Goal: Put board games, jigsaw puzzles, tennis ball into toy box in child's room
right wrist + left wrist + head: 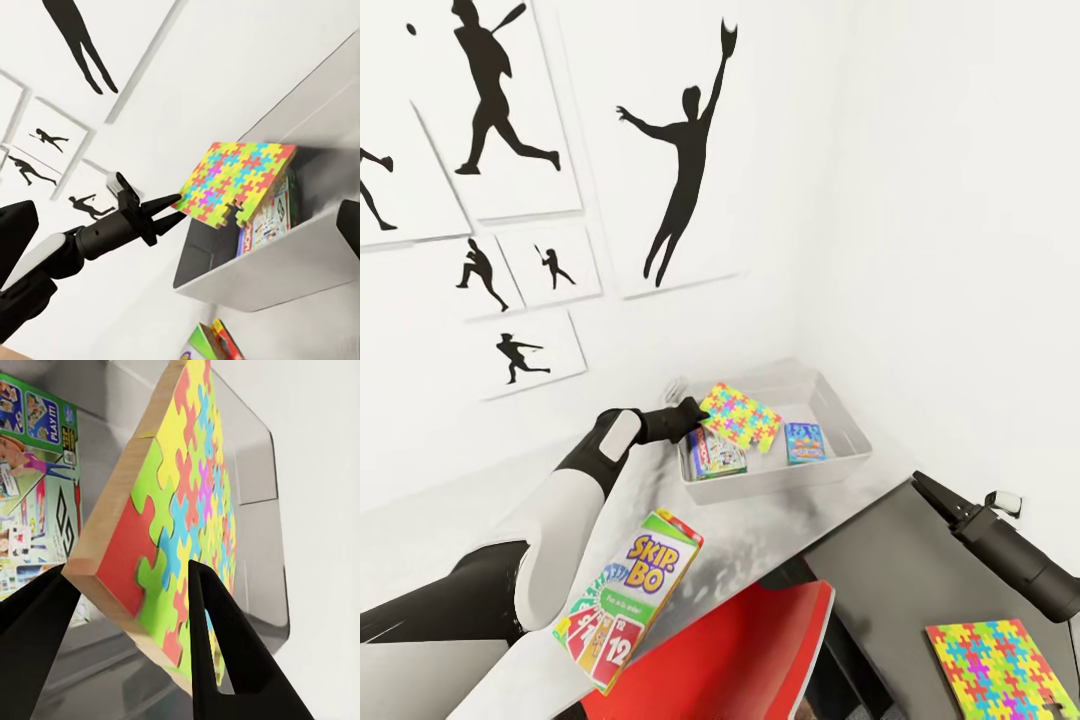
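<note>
Nearby, "SKIP-BO" box lies on the table.

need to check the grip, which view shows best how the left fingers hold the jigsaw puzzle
The left wrist view: the jigsaw puzzle sits close up, its corner pinched between the two dark fingers. The right wrist view shows the whole puzzle held over the toy box, side-on. The head view shows it small, the grip hard to read.

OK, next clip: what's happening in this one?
The left gripper holds a jigsaw puzzle tilted over the toy box, which already contains two board games. The Skip-Bo box and a second puzzle wait on the table.
</note>
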